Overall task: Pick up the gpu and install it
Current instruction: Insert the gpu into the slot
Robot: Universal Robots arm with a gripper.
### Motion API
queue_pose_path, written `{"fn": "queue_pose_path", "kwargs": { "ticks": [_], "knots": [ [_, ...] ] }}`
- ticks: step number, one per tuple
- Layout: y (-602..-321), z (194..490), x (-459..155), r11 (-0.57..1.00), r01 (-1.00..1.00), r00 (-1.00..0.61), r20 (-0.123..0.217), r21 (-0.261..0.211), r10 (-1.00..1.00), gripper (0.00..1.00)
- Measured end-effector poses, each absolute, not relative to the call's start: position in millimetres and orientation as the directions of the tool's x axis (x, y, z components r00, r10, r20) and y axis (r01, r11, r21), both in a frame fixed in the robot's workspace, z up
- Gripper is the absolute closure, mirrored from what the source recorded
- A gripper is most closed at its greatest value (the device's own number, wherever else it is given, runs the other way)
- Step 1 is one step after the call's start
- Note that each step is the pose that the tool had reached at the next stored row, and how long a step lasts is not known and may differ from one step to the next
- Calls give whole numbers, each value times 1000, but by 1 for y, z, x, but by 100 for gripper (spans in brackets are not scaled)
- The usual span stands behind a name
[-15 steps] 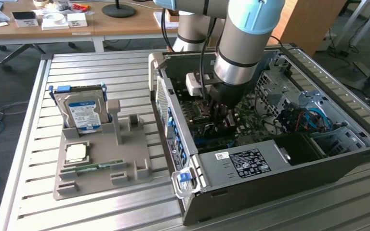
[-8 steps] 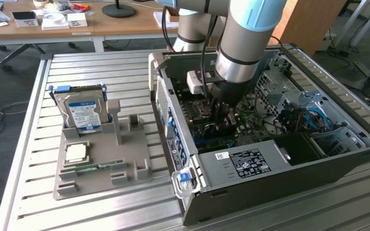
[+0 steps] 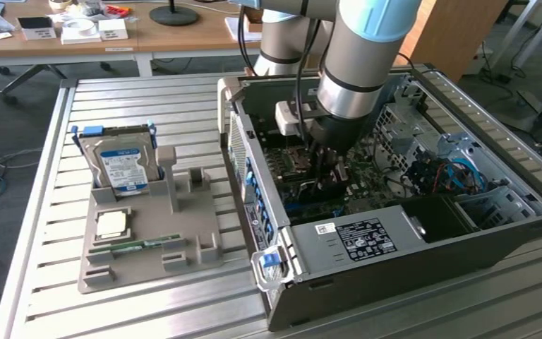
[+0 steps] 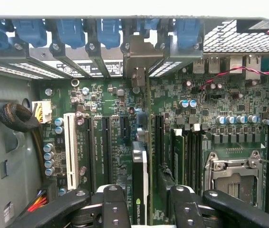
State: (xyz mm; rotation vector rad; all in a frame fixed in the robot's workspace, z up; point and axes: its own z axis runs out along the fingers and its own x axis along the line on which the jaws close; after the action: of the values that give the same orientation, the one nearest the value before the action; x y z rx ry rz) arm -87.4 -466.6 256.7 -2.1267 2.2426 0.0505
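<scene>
The gpu (image 4: 140, 183) stands edge-on over the green motherboard (image 4: 110, 104), a thin black card with a white-lettered edge. Its metal bracket (image 4: 138, 59) sits against the row of rear slot openings with blue clips. My gripper (image 4: 146, 203) is open around the gpu, one black finger (image 4: 114, 205) on each side of the card. In the exterior view my gripper (image 3: 332, 176) reaches down into the open computer case (image 3: 440, 247), over the middle of the board; the card itself is mostly hidden there by the wrist.
A grey parts holder (image 3: 149, 261) on the slatted table at the exterior view's left carries a silver hard drive (image 3: 121, 166), a processor chip (image 3: 113, 224) and a green memory stick (image 3: 144, 245). Inside the case are a power supply (image 3: 365, 240), cables and the processor socket (image 4: 232, 178).
</scene>
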Motion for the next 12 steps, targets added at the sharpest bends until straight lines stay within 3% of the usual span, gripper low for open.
{"fn": "queue_pose_path", "kwargs": {
  "ticks": [9, 12],
  "knots": [
    [-467, 257, -87, 53, -999, -53, -59, -11, -997, 60],
    [-467, 257, -87, 53, -999, -53, -59, -11, -997, 73]
  ]
}}
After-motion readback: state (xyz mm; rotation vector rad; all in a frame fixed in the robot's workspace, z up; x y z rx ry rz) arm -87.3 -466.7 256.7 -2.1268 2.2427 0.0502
